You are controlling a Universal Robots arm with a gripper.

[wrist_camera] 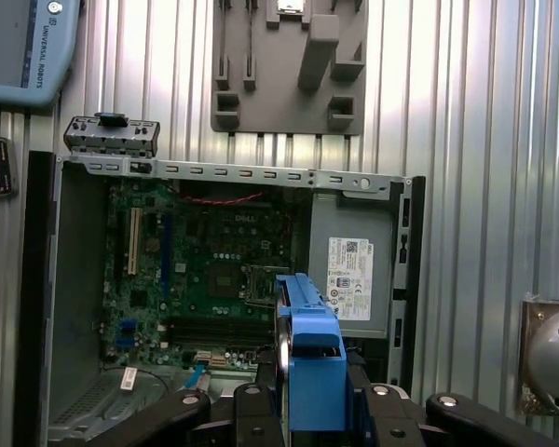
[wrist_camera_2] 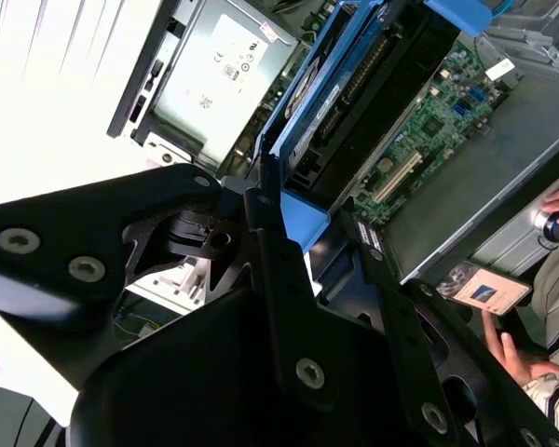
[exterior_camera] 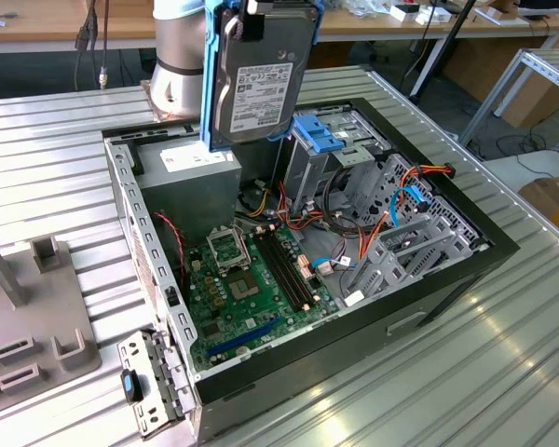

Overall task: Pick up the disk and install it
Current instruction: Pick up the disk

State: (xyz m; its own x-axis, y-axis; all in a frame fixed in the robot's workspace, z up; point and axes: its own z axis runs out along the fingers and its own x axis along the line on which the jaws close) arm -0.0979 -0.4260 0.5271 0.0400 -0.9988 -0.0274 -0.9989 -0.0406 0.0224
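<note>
**As the gripper (wrist_camera: 307,396) clamps it, the disk (exterior_camera: 261,79) hangs over an open computer case (exterior_camera: 466,270)**

The disk stands upright in its blue carrier frame (wrist_camera: 312,354), in the air over the case's far end, above the power supply (exterior_camera: 191,172) and drive cage (exterior_camera: 303,182). The case lies on a ribbed metal table (exterior_camera: 503,372). In the second wrist view, black fingers (wrist_camera_2: 270,270) press the frame's 2 sides.

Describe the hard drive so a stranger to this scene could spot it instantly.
Find the open computer case on the ribbed metal table. Held upright above its power-supply box is the disk; unlike that bigger grey box, it sits in a bright blue frame.
</note>
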